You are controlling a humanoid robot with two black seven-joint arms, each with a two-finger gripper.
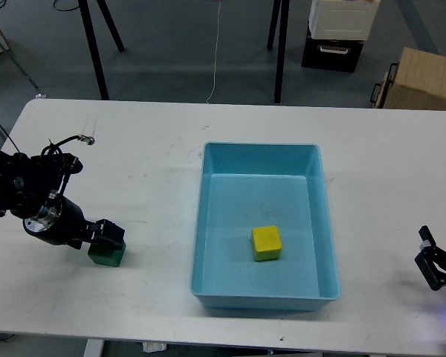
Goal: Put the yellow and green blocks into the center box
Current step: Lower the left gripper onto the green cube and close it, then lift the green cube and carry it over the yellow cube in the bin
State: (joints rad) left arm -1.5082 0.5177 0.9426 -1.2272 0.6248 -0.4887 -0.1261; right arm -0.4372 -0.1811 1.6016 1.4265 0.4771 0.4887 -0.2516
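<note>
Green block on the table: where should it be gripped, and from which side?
Grip the green block across two opposite vertical faces, coming down from above. It sits flat on the white table, apart from the blue tray, with its sides free. The left gripper is already on it; whether its jaws have closed cannot be told.

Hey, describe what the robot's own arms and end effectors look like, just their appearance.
Both are black. The left arm is bulky, with loose black cables looped over it and a round silver-ringed joint before its blocky left end effector. Only the right end effector shows at the edge, dark, small and angular.
</note>
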